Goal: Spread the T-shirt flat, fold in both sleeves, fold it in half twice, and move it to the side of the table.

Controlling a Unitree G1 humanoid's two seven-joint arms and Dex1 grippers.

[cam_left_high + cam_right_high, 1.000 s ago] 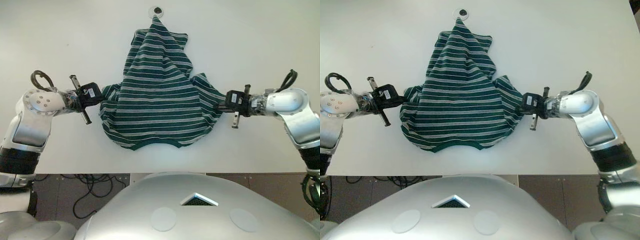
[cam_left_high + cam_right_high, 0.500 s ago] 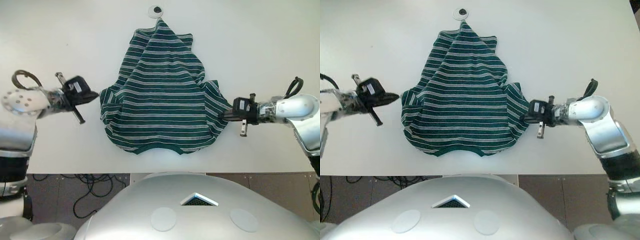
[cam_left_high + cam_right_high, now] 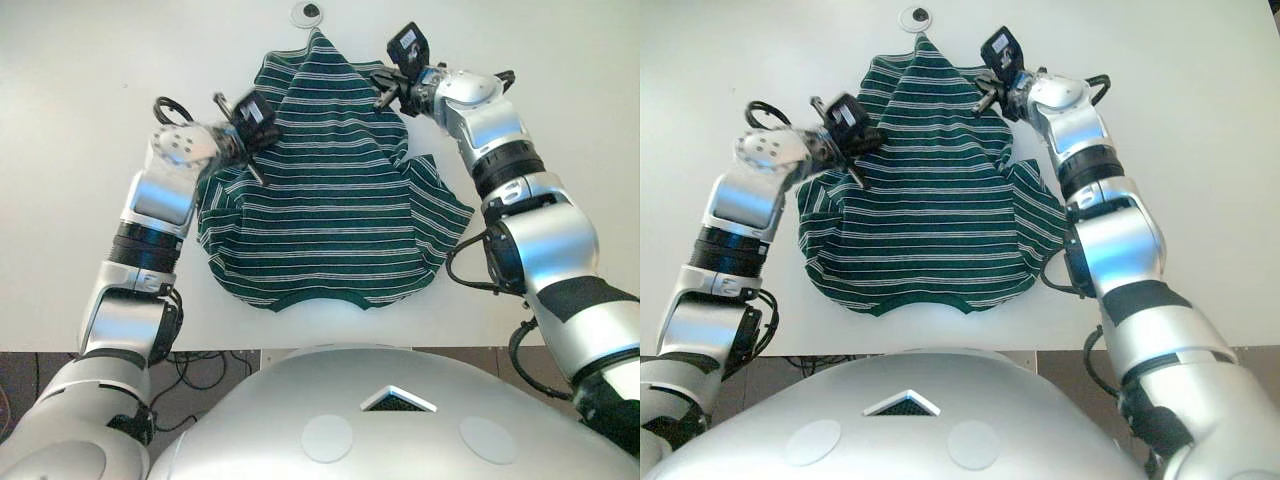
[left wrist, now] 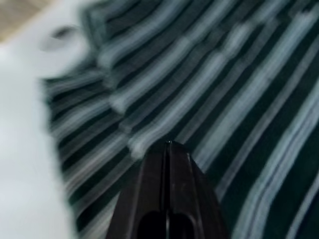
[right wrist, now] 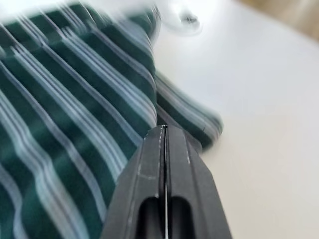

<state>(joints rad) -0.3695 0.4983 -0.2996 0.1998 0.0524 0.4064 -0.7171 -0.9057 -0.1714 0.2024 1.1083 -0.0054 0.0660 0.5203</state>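
Note:
The dark green T-shirt [image 3: 325, 210] with white stripes lies bunched on the white table [image 3: 90, 70], narrowing to a point at the far end, with its hem toward me. My left gripper [image 3: 272, 130] hovers over the shirt's far left part, its fingers [image 4: 168, 164] shut with nothing between them. My right gripper [image 3: 380, 82] sits at the shirt's far right edge, close to the point. Its fingers [image 5: 163, 149] are pressed together over the striped cloth [image 5: 75, 99] beside bare table.
A small round white disc with a dark centre [image 3: 310, 12] lies on the table just beyond the shirt's tip. Bare tabletop spreads to both sides of the shirt. The table's front edge [image 3: 210, 346] runs just below the collar, with cables on the floor under it.
Both arms swung inward and away from me, from the shirt's side edges to its far part. The right gripper left the shirt's right edge. The shirt's right side was spread out to the right.

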